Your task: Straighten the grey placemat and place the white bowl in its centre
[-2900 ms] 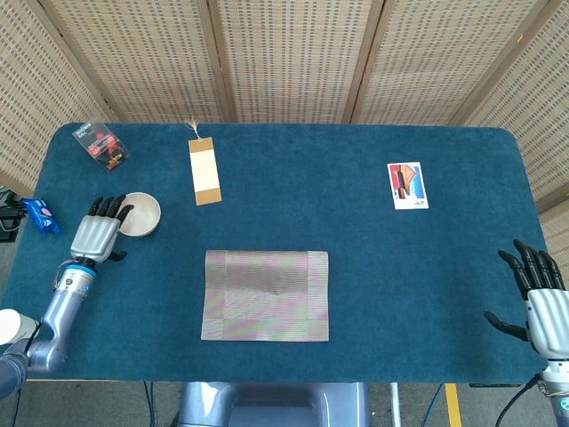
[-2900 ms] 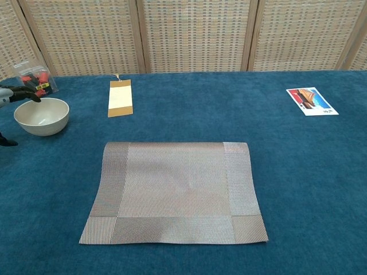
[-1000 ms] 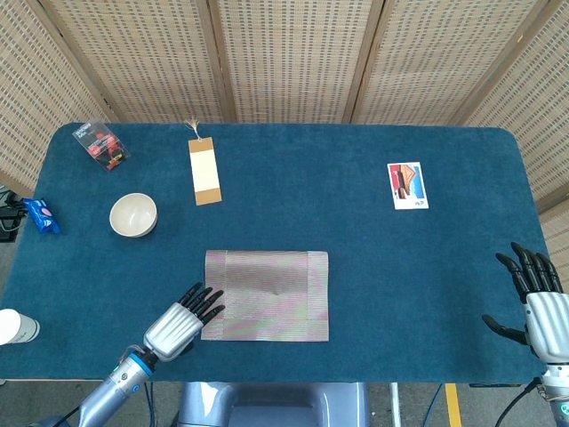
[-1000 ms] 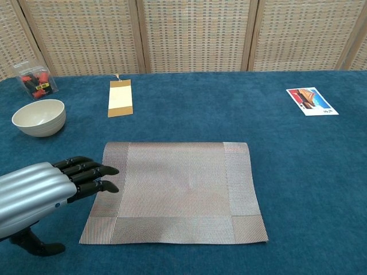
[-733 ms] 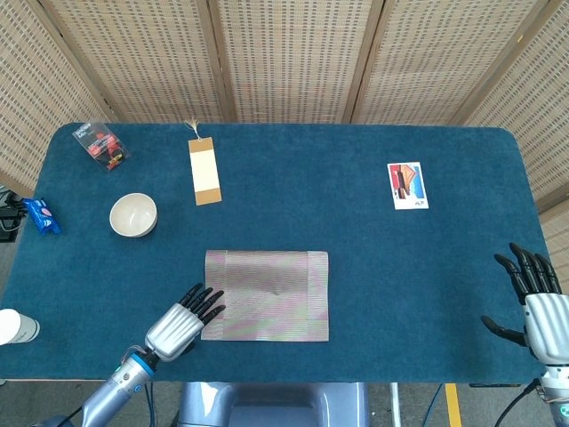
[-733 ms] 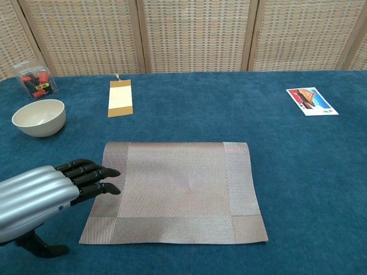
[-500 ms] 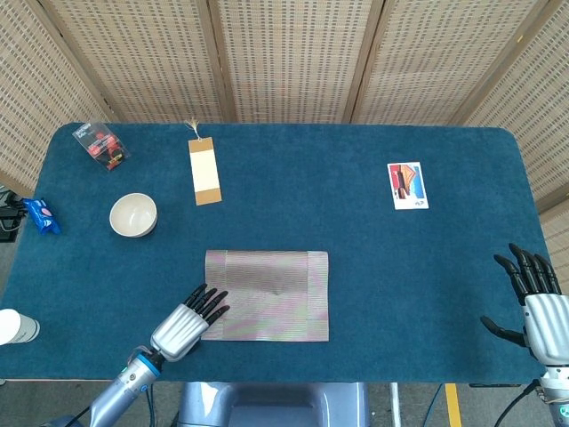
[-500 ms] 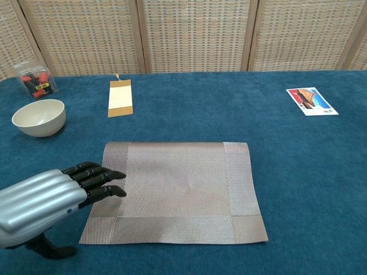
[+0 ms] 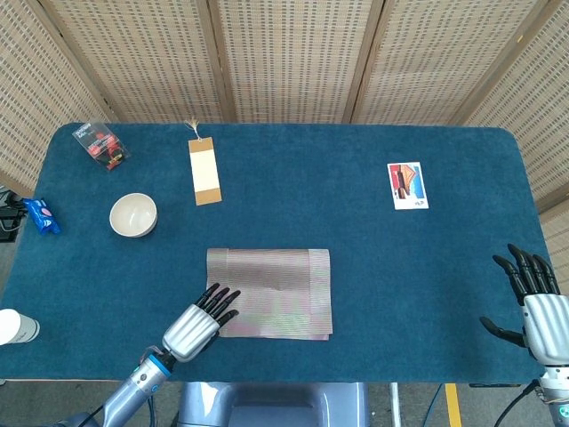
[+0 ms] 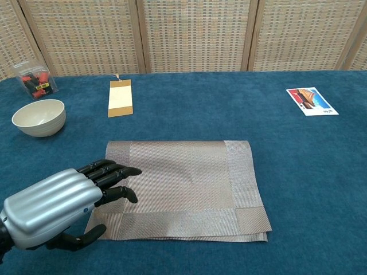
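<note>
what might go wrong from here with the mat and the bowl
The left hand has its fingers on the grey placemat's left edge; the mat's near edge looks doubled over, so more pushing may crease it instead of flattening it. The white bowl sits far to the left, so a reach for it may drag the mat askew.

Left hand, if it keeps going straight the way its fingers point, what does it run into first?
The left hand already lies over the placemat at its near left corner. Going on up and right, it would only cross the mat; beyond, bare table, as far as visible.
</note>
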{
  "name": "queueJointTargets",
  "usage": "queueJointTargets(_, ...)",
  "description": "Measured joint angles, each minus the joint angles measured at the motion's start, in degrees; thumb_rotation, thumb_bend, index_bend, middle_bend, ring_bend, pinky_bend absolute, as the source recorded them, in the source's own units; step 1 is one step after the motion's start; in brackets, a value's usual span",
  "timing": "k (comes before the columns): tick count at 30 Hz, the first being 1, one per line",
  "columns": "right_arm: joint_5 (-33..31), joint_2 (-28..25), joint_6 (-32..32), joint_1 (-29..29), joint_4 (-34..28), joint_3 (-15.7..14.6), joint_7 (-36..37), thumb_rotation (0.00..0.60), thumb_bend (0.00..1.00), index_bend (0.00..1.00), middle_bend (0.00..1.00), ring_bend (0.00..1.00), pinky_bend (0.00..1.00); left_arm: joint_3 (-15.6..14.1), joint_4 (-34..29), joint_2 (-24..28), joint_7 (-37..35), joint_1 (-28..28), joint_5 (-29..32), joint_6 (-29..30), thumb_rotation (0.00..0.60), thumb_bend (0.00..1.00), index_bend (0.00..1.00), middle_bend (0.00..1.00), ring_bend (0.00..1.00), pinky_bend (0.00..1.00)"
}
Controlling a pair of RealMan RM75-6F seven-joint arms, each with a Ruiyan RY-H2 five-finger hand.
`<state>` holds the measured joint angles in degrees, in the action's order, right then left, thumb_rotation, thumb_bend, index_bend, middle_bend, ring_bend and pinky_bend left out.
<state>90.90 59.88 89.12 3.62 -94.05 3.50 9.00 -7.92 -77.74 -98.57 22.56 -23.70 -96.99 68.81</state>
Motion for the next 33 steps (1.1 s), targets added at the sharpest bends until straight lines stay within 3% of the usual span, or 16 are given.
queueJointTargets(19, 0.1, 0.0, -0.3, 0.0, -0.3, -0.3, -0.5, 0.6, 0.04, 0.15, 0.0, 0.0, 0.0, 0.5, -2.2, 3.2, 2.9, 0.1, 3.3, -3.6, 0.6, 0.48, 0.29, 0.0, 0.0, 0.0)
queueJointTargets(33, 0.4, 0.3, -0.4, 0.1, -0.4, -0.5, -1.2, 0.6, 0.04, 0.15, 0.0, 0.0, 0.0, 1.2, -1.8, 3.0, 2.5, 0.4, 4.5, -4.0, 0.6, 0.49, 0.62, 0.0, 0.0, 0.0)
